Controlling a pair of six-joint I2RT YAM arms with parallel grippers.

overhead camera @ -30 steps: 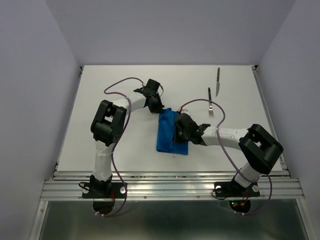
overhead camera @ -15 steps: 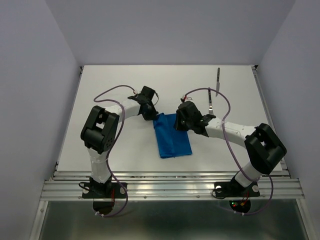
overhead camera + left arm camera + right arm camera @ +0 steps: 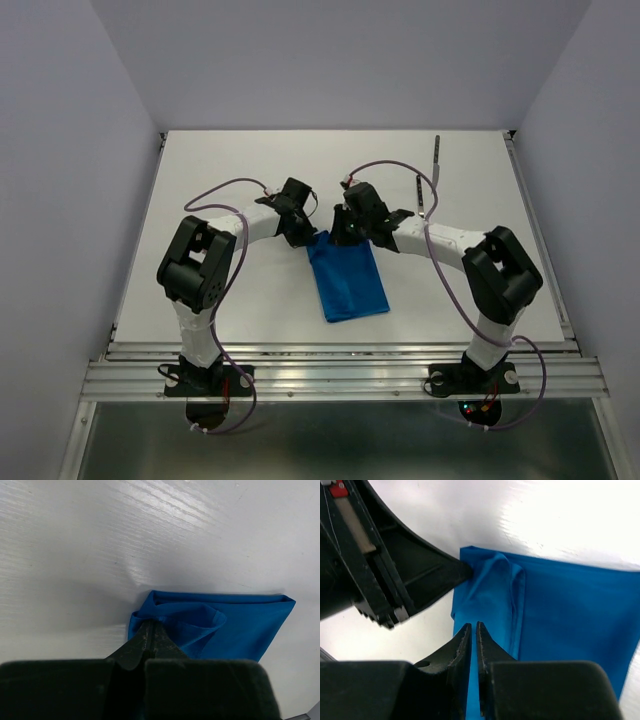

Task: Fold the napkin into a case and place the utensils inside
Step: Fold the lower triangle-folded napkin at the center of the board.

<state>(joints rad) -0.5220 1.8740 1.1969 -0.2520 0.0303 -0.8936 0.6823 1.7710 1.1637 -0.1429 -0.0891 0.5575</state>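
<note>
The blue napkin lies folded as a broad rectangle on the white table, slanting toward the near right. My left gripper is shut on its far left corner; in the left wrist view the closed tips bite the cloth beside a raised fold. My right gripper stands over the napkin's far edge, tips almost together with a thin blue slit between. No cloth is pinched there. The fork and the knife lie at the far right, behind the right arm.
The left gripper's finger sits a short way from the right tips over the napkin. The right arm and its cable cross just in front of the utensils. Raised rails run along the table's sides.
My right gripper left the napkin's middle and moved to its far edge beside the left gripper. The napkin's near end swung rightward. The left gripper shifted slightly nearer, still on the corner.
</note>
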